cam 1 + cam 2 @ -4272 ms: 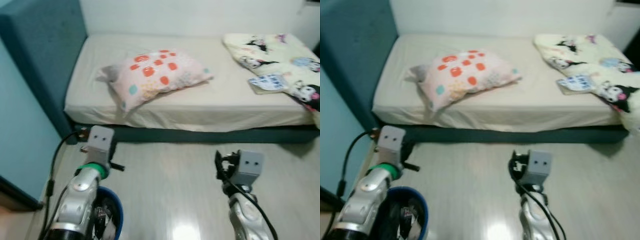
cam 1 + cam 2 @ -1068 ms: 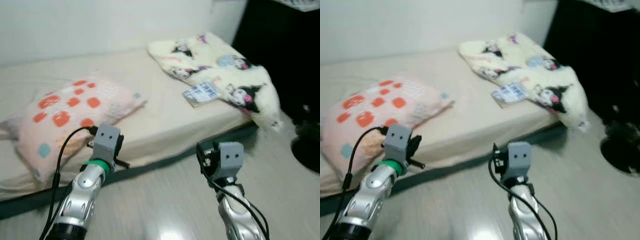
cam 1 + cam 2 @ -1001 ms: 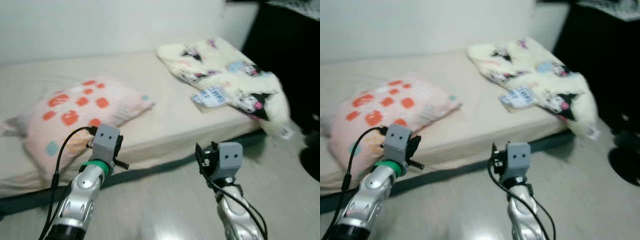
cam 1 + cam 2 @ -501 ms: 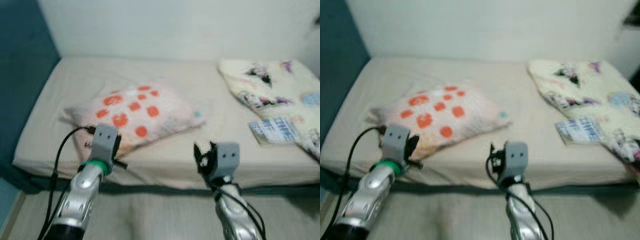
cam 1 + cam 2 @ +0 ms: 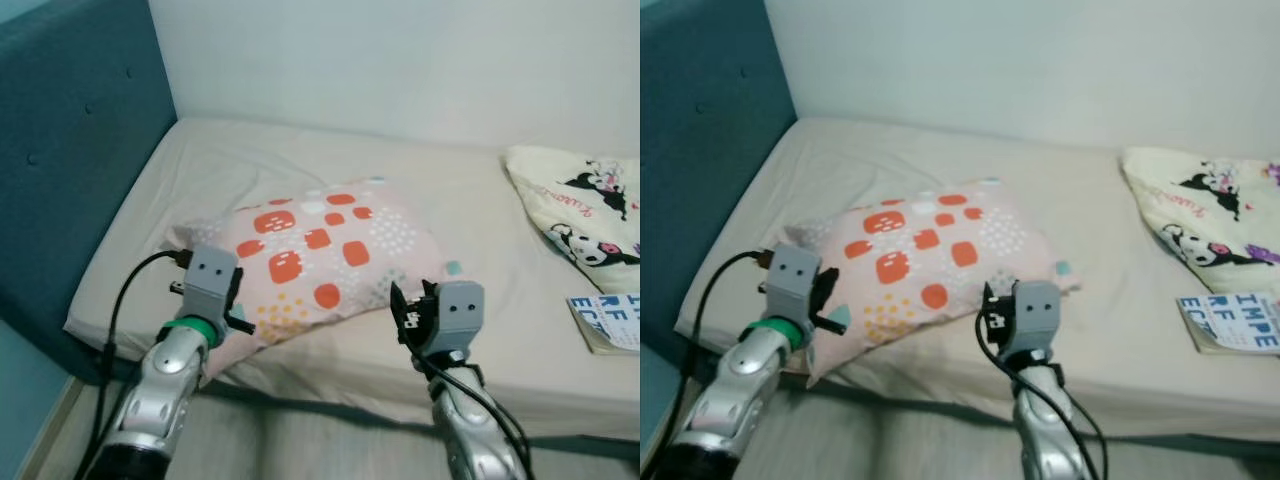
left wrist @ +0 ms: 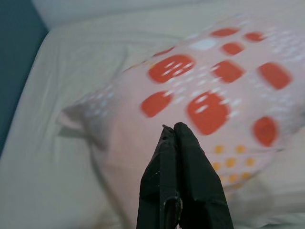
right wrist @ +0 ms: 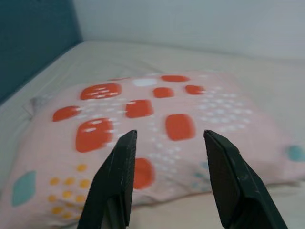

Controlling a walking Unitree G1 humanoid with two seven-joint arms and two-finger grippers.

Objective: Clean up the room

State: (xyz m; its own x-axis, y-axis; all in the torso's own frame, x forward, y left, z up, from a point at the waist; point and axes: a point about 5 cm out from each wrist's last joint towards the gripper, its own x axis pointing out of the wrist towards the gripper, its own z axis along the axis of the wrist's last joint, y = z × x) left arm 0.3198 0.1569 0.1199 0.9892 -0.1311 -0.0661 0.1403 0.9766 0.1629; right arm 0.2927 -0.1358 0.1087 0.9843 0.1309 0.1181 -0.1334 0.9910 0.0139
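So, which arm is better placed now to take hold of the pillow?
Probably the right. The right gripper is open and faces the pillow squarely; the left gripper is shut, aimed near its headboard-side corner.

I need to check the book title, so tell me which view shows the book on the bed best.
The right eye view: the pale book with blue lettering is cut off least there. The left eye view cuts off more of it at the frame edge.
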